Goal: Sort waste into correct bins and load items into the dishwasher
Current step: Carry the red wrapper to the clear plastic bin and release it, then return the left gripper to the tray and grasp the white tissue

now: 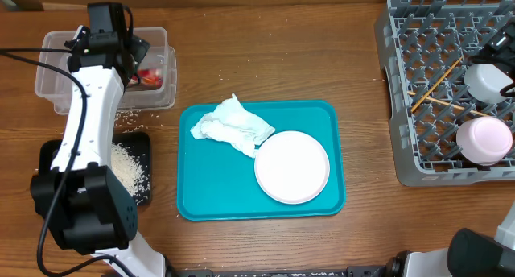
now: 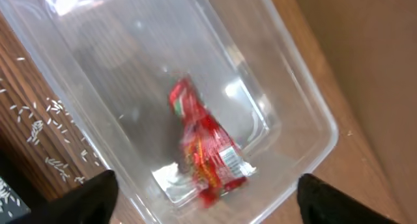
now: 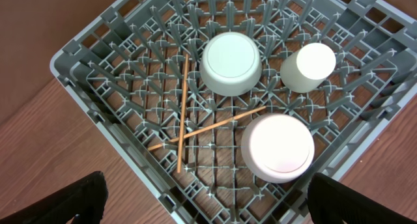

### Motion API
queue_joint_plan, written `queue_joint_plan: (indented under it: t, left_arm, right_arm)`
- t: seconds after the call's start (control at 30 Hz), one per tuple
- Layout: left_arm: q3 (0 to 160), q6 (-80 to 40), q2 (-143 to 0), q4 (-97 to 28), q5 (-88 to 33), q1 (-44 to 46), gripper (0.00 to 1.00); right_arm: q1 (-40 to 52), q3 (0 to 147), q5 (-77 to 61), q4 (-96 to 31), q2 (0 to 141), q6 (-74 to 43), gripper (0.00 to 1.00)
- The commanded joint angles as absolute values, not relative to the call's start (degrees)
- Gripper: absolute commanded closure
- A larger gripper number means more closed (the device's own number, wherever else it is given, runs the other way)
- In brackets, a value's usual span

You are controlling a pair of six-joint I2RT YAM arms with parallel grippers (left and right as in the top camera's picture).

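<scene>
Red wrapper location: clear tub

Wrapper is still dropping into the tub. Left gripper hovers above it, fingers spread wide, holding nothing. Right gripper, fingers likewise apart, hangs over the dish rack. Napkin and plate rest on the teal tray.

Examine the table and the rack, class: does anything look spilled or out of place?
Loose rice grains lie scattered on the wooden table beside the clear tub, outside the black tray holding the other rice. In the grey rack, the chopsticks lie crossed flat on the grid.
</scene>
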State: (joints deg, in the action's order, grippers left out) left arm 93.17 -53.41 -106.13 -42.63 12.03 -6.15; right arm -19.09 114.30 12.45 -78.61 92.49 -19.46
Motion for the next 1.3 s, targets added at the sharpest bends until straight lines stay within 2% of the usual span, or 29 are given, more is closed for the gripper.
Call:
queue_joint_plan:
  t: [0.0,0.2,0.27,0.5,0.73,1.07,1.27]
  left_arm:
    - [94.02,-46.83,-105.41,-42.89,2.85,-6.74,0.08]
    - [94.02,-33.76,-104.12,-47.18,-21.50,-5.37,0.07]
    - [93.97,-31.57,-104.14,-50.94,-24.38,-3.73,0.07]
    - [92.68,-31.35,-104.55,-62.63,-13.96,7.03,0.16]
    - [84.18,-43.72,-104.60,-63.00,-5.72,15.92,0.22]
    - [69.78,-61.36,-104.62,-45.91,-4.71,16.95,0.22]
    - [67.33,-63.46,-104.62,-39.24,-3.27,16.95,0.30]
  right_arm:
    - [-19.03,114.43,12.99,-78.30,92.05,-19.51,0.00]
    - [-19.03,114.43,12.99,-78.30,92.05,-19.51,0.00]
    - [-19.03,114.43,12.99,-78.30,92.05,-19.51,0.00]
    - [-19.03,114.43,12.99,-78.30,92.05,-19.51,0.00]
    - [-19.03,114.43,12.99,-78.30,92.05,-19.51,0.00]
    - [-19.03,114.43,12.99,-78.30,92.05,-19.51,0.00]
    - [-19.03,114.43,12.99,-78.30,92.05,-19.51,0.00]
